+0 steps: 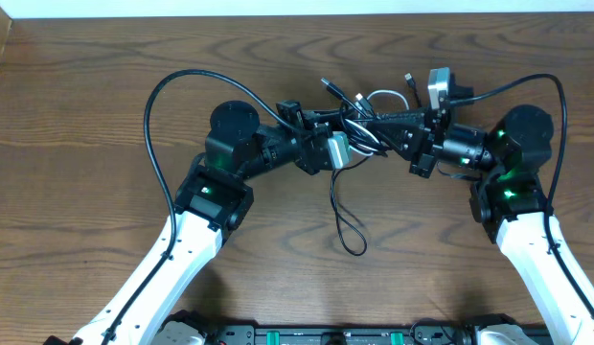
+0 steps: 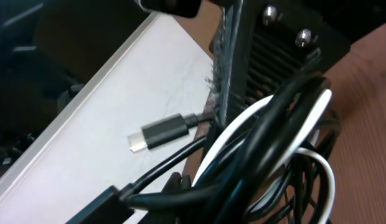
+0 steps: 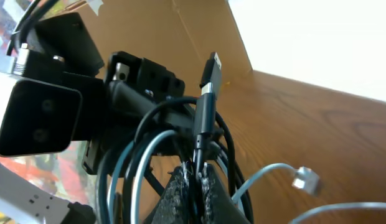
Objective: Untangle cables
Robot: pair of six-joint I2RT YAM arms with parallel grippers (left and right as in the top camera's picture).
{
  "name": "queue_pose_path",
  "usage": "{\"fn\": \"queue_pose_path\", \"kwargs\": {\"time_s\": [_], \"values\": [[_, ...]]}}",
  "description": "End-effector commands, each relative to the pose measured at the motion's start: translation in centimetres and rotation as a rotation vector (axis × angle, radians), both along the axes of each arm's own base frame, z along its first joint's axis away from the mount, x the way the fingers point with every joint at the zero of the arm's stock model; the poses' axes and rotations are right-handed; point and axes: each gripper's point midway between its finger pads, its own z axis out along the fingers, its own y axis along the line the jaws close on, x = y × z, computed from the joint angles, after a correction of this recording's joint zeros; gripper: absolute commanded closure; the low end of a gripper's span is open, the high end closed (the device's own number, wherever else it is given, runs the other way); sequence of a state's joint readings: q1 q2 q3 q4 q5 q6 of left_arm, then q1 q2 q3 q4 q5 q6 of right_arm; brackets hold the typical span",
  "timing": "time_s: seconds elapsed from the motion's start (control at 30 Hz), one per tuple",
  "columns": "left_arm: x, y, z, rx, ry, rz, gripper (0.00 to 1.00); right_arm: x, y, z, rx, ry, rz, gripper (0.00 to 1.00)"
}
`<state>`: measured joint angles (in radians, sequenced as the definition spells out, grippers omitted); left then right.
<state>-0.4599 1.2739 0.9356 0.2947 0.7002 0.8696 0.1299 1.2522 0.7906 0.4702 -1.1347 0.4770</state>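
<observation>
A tangle of thin black cables and one white cable [image 1: 359, 120] hangs between my two grippers above the table's middle. My left gripper [image 1: 347, 134] is buried in the bundle; in the left wrist view black and white loops [image 2: 274, 149] cover its fingers [image 2: 240, 186], which press on black cords. A black USB plug [image 2: 157, 132] sticks out left. My right gripper [image 1: 374, 123] is shut on a black cable [image 3: 204, 118] just below its plug [image 3: 211, 70]; the padded fingertips [image 3: 198, 177] pinch it. A white plug end [image 3: 305, 180] dangles right.
A loose black loop [image 1: 347, 225] of the cables hangs down onto the wooden table [image 1: 86, 144]. Thick black arm cables arc over each arm [image 1: 158, 105] [image 1: 556, 96]. A white wall edge [image 1: 278, 8] runs along the table's far side.
</observation>
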Motion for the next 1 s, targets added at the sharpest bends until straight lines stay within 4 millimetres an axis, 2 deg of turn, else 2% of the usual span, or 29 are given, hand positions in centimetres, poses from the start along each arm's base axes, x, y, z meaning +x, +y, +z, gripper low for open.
{"fn": "queue_pose_path", "kwargs": {"time_s": [0.0, 0.3, 0.53, 0.8, 0.9, 0.97], "values": [[0.0, 0.3, 1.5, -0.022, -0.034, -0.006, 0.92, 2.6, -2.1, -0.5, -0.010, 0.031, -0.138, 0.99], [0.5, 1.8, 2.5, -0.041, -0.043, 0.035, 0.92, 4.7, -6.6, -1.6, -0.014, 0.096, -0.278, 0.99], [-0.1, 2.2, 3.7, -0.054, -0.072, 0.037, 0.93, 6.5, -10.4, -4.2, -0.060, 0.191, -0.453, 0.99], [-0.4, 2.3, 4.1, -0.059, -0.082, 0.036, 0.93, 7.0, -11.6, -6.0, -0.107, 0.239, -0.524, 0.99], [-0.4, 2.3, 4.2, -0.061, -0.080, 0.037, 0.93, 6.7, -11.2, -5.8, -0.101, 0.230, -0.500, 0.99], [-0.4, 2.3, 4.2, -0.061, -0.080, 0.037, 0.93, 6.4, -10.8, -5.4, -0.093, 0.219, -0.467, 0.85]]}}
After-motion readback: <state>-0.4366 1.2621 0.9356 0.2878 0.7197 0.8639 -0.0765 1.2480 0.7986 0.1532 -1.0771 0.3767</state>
